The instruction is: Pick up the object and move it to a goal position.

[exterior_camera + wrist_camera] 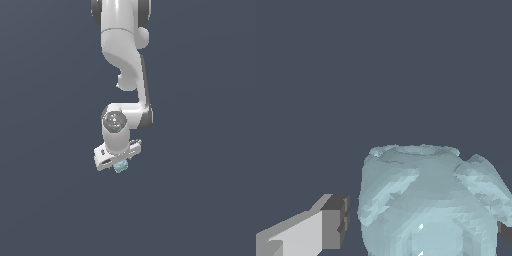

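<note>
The object (120,168) is a small pale blue-teal lumpy block that shows just under the white hand in the exterior view. My gripper (118,163) hangs straight over it, much wider than the block. In the wrist view the object (426,200) fills the space between the two fingers of the gripper (426,231). One dark finger pad (338,225) stands a narrow gap away from its side. Only a sliver of the other finger (505,233) shows at the block's far edge. The gripper is open around the block.
The white arm (125,55) reaches down from the top of the exterior view. A plain dark grey-blue floor (200,190) lies all around, and no other object shows on it.
</note>
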Tool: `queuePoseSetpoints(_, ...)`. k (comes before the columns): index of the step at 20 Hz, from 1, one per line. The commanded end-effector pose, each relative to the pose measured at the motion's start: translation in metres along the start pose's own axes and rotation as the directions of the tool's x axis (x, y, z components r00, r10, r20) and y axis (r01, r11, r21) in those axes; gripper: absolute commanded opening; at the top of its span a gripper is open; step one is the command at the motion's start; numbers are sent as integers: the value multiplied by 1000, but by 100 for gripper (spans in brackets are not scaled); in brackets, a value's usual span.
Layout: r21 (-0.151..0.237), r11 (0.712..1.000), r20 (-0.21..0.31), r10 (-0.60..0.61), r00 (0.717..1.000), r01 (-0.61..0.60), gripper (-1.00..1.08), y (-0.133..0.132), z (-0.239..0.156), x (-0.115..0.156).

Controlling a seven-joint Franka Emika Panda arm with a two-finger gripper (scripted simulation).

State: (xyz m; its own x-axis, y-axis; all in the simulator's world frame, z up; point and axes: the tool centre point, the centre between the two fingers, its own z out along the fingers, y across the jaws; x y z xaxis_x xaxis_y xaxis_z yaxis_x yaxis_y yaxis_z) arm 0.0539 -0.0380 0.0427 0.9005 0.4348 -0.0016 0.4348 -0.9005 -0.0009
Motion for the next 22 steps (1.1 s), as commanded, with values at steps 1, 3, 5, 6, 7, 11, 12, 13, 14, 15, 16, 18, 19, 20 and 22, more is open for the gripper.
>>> queuePoseSetpoints(1, -1, 1000, -2, 0, 1000, 0, 100, 1, 4, 1)
queuePoseSetpoints(3, -1, 1000, -2, 0, 1000, 0, 100, 1, 3, 1)
queuePoseSetpoints(5, -1, 1000, -2, 0, 1000, 0, -100, 1, 3, 1)
queuePoseSetpoints(6, -1, 1000, -2, 0, 1000, 0, -100, 1, 3, 1)
queuePoseSetpoints(7, -1, 1000, -2, 0, 1000, 0, -100, 1, 3, 1)
queuePoseSetpoints(11, -1, 1000, -2, 0, 1000, 0, -100, 1, 3, 1)
queuePoseSetpoints(12, -1, 1000, -2, 0, 1000, 0, -100, 1, 3, 1)
queuePoseSetpoints(13, -1, 1000, -2, 0, 1000, 0, -100, 1, 3, 1)
queuePoseSetpoints(14, -1, 1000, -2, 0, 1000, 0, -100, 1, 3, 1)
queuePoseSetpoints(15, -1, 1000, -2, 0, 1000, 0, -100, 1, 3, 1)
queuePoseSetpoints(16, -1, 1000, -2, 0, 1000, 0, -100, 0, 3, 1)
queuePoseSetpoints(18, -1, 1000, -2, 0, 1000, 0, -100, -1, 2, 0)
queuePoseSetpoints(19, -1, 1000, -2, 0, 1000, 0, -100, -2, 1, 0)
queuePoseSetpoints(20, -1, 1000, -2, 0, 1000, 0, -100, -4, 0, -1)
queuePoseSetpoints(22, -1, 1000, -2, 0, 1000, 0, -100, -7, -3, -3)
